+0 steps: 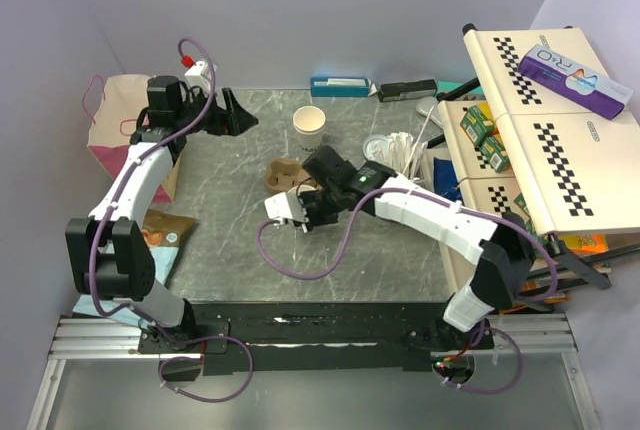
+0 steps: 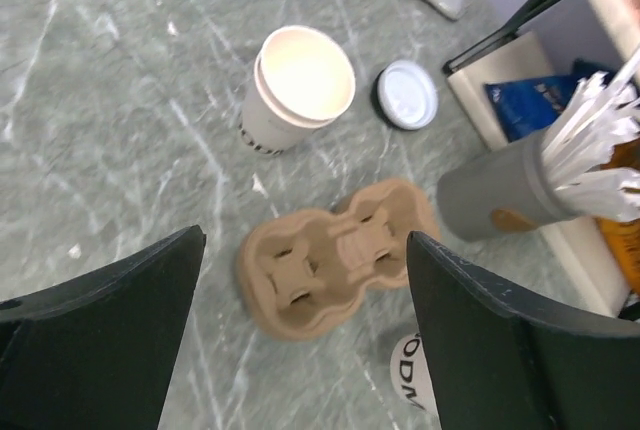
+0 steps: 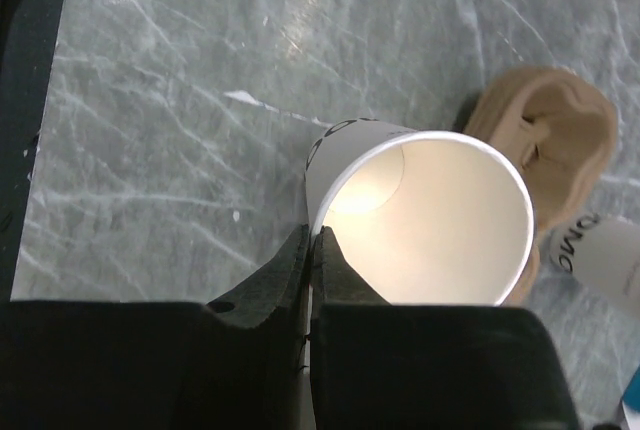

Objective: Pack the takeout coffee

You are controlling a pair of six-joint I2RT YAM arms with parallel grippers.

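The right tool (image 3: 312, 242) is clamped together on the near rim of a small off-white paper cup (image 3: 430, 220). On my right wrist feed I look straight into its mouth: a thin white rim, a pale cream inside, and dark lettering on the outer wall down toward the base. It sits just beside the brown moulded cardboard two-cup tray (image 3: 550, 120) and covers that tray's near edge. I cannot tell whether its base touches the grey-green marbled desk (image 3: 180, 100) or hangs clear of it. On the overhead feed this cup is hidden under the right arm's wrist.

The left tool (image 2: 306, 240) hangs with its fingers wide apart, gripping nothing, looking down on the tray. Beyond the tray a second paper cup (image 2: 298, 85) stands upright on the desk, mouth up, with what looks like a doubled rim. The round white plastic lid (image 2: 405, 93) lies flat just to its right, apart from it, near the grey cup of white straws (image 2: 505, 195). A white printed piece (image 3: 590, 250) lies by the tray, partly hidden behind the left tool's right finger; I cannot make out whether it is another cup.
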